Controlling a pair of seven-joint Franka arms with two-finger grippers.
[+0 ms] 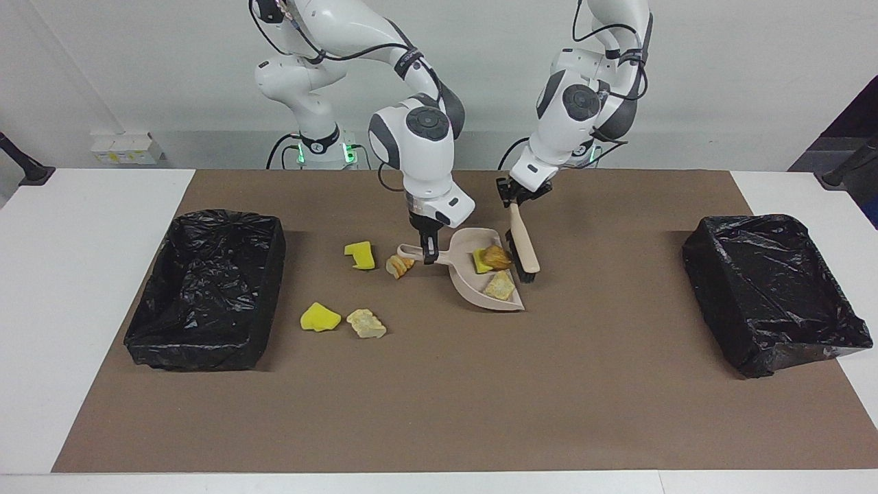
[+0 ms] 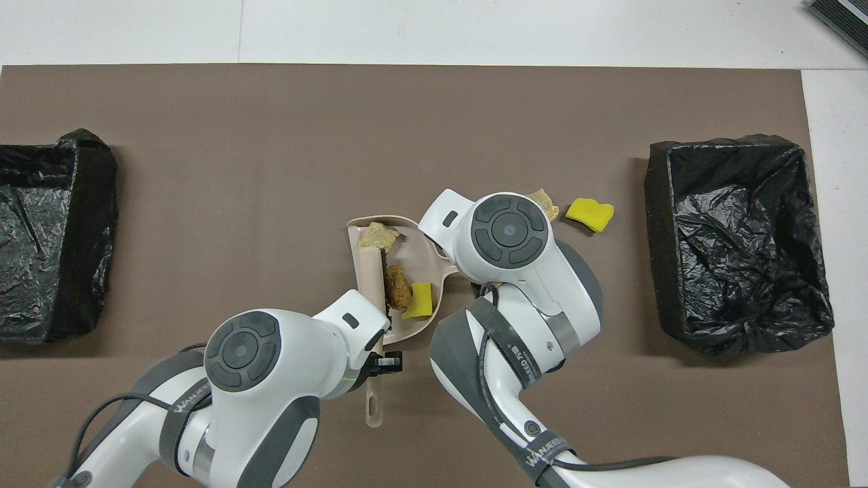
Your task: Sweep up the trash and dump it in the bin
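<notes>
My right gripper (image 1: 430,252) is shut on the handle of the beige dustpan (image 1: 473,240), which rests on the mat. Three pieces of trash lie in the pan: a yellow chunk (image 1: 479,261), a brown bread-like piece (image 1: 496,256) and a beige lump (image 1: 501,285). My left gripper (image 1: 513,199) is shut on the brush (image 1: 524,241), whose black bristles stand at the pan's mouth against the brown piece (image 2: 399,287). Loose on the mat toward the right arm's end are a bread piece (image 1: 399,265), two yellow chunks (image 1: 359,254) (image 1: 319,317) and a beige lump (image 1: 366,323).
Two bins lined with black bags sit on the brown mat, one (image 1: 206,288) at the right arm's end and one (image 1: 775,291) at the left arm's end. In the overhead view the right arm's wrist (image 2: 508,234) covers part of the loose trash.
</notes>
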